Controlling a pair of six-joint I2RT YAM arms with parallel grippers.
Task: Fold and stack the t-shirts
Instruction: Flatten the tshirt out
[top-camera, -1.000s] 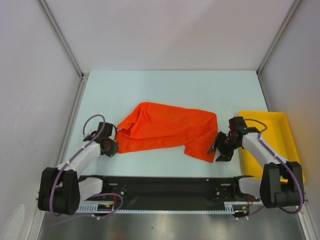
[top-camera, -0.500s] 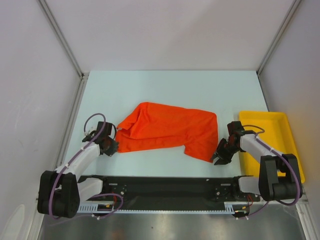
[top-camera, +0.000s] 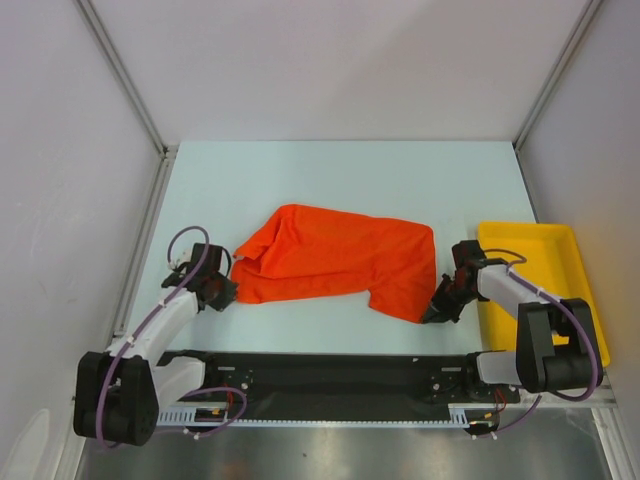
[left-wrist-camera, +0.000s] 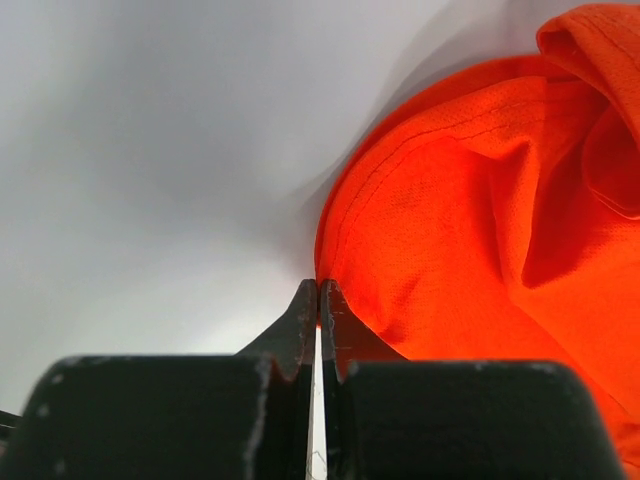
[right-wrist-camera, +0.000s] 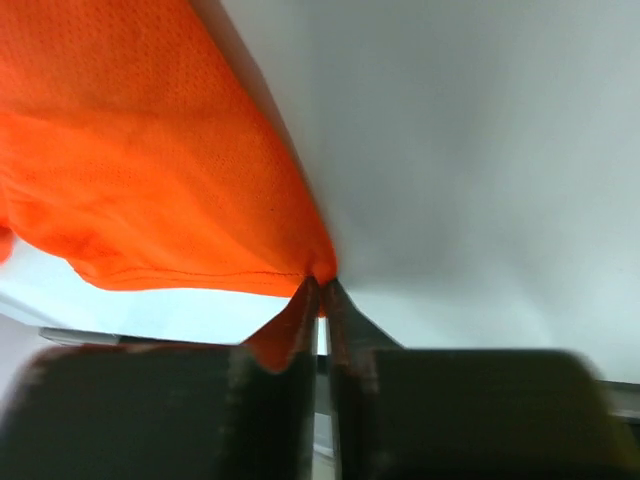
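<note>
At the middle of the pale counter (top-camera: 350, 180) the orange-red t-shirt (top-camera: 335, 262) lies as a rumpled band running left to right, well short of a neat fold. Its left end is bunched and its right end drops into a flap towards the near edge.

Your left claw (top-camera: 226, 291) sits low at the bunched left end. In its wrist view the left claw's (left-wrist-camera: 318, 300) fingers are pressed together with their tips right at the stitched hem, and a sliver of orange shows between them. I judge it has pinched that edge, though only thinly.

Your right claw (top-camera: 437, 310) is down at the near corner of the right-hand flap, just beside the yellow tray (top-camera: 530, 232). Its wrist view shows the right claw (right-wrist-camera: 320, 295) closed on the very corner of the cloth, which runs taut up from the tips.

Holding opposite ends like this makes sense: from there you can draw the shirt out flat before folding. Both grips are shallow, so pull gently or an edge may slip free. The shirt is not yet folded or stacked.
</note>
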